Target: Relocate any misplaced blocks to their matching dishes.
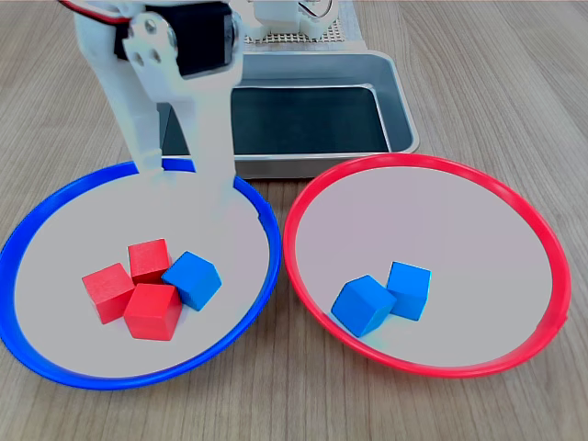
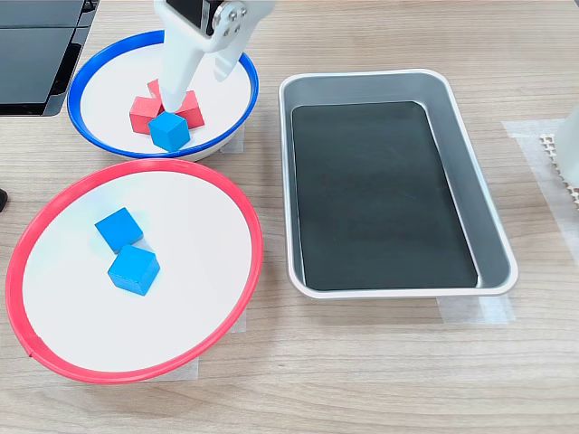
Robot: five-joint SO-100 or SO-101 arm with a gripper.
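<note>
Dishes on the desk, blocks mixed.
Your blue-rimmed dish [image 1: 37,230] holds three red blocks [image 1: 149,287] and one blue block [image 1: 193,279], clustered and touching; your red-rimmed dish [image 1: 514,207] holds two touching blue blocks [image 1: 386,296]. Fingers [image 2: 194,77] stand apart above the cluster, gripping nothing.
</note>
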